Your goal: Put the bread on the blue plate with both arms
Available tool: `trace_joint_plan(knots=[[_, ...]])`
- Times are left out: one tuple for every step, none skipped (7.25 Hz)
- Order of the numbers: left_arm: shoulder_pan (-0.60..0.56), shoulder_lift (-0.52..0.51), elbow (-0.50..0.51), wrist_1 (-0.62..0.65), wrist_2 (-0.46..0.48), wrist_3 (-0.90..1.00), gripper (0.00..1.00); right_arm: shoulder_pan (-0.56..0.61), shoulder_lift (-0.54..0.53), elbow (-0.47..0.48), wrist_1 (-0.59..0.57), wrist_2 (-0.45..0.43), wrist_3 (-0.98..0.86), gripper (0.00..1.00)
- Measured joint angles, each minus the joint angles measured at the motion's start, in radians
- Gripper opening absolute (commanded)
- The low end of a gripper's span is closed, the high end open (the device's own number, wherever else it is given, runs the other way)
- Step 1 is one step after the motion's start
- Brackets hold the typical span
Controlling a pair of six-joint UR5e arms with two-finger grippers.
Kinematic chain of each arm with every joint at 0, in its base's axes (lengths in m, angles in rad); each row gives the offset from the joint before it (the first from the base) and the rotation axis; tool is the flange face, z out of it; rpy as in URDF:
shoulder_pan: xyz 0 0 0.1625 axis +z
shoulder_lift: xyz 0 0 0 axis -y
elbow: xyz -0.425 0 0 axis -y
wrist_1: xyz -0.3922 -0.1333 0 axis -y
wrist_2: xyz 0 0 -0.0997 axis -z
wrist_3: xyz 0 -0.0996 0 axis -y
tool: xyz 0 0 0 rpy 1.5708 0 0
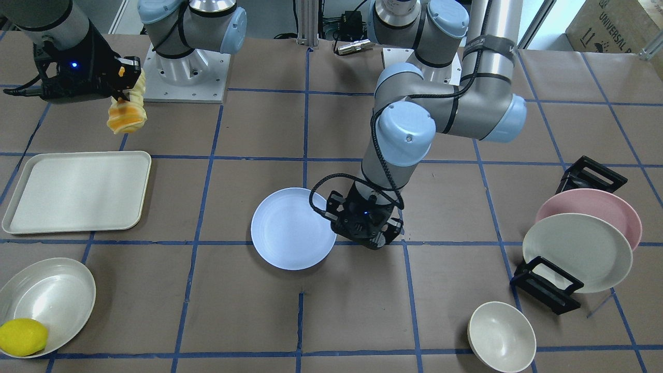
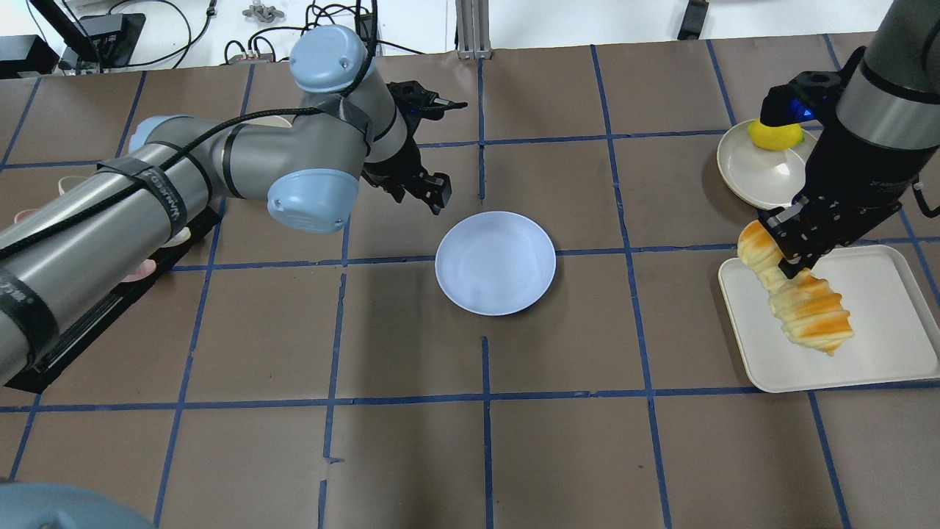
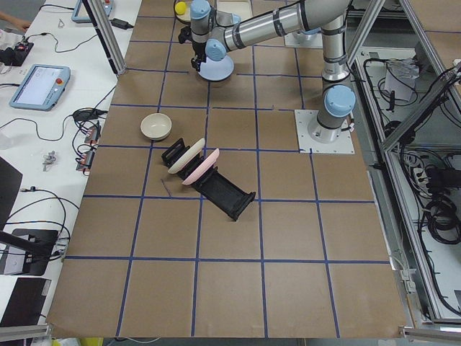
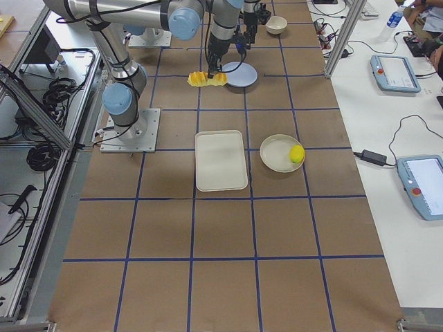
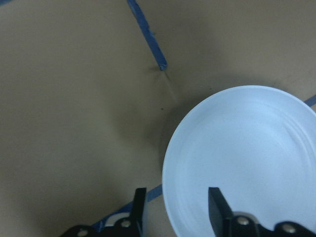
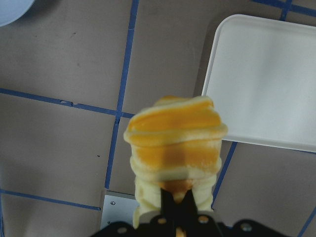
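Observation:
The bread [image 1: 127,111], an orange and cream ridged loaf, hangs from my right gripper [image 1: 121,85], which is shut on its upper end. In the overhead view the bread [image 2: 800,305] is in the air over the cream tray's near left part, below the right gripper [image 2: 797,257]. The right wrist view shows the bread [image 6: 173,143] pinched between the fingers. The blue plate [image 2: 496,262] lies flat at the table's middle and holds nothing. My left gripper [image 2: 429,195] is open, well above the table by the plate's edge. In the left wrist view the plate's rim [image 5: 170,197] lies between its fingers [image 5: 139,207].
A cream tray [image 1: 77,191] lies below the bread. A cream bowl [image 1: 52,290] holds a yellow lemon [image 1: 23,336]. A pink plate [image 1: 616,207] and a cream plate [image 1: 577,251] lean in a black rack. A small bowl [image 1: 501,336] stands near it.

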Motion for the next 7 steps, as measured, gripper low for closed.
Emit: trace_joint_plan(knots=[[0.025,0.058,0.014,-0.068,0.044,0.003,1.00,0.000,0.000,0.000,-0.001,0.000,0.000,0.03],[0.042,0.121,0.027,-0.155,0.063,0.004,1.00,0.000,0.000,0.001,0.000,0.000,0.000,0.03],[0.049,0.190,0.036,-0.241,0.072,0.001,1.00,0.000,0.000,0.001,0.000,0.000,0.003,0.02],[0.054,0.260,0.043,-0.322,0.079,-0.009,1.00,0.002,0.003,-0.003,0.001,0.003,0.022,0.02],[0.066,0.315,0.047,-0.389,0.086,-0.039,1.00,0.026,0.010,-0.009,-0.002,0.009,0.064,0.02],[0.088,0.353,0.048,-0.434,0.088,-0.088,1.00,0.083,0.027,-0.012,-0.023,0.010,0.127,0.02],[0.107,0.376,0.055,-0.474,0.089,-0.125,1.00,0.161,0.063,-0.019,-0.066,0.009,0.209,0.02]])
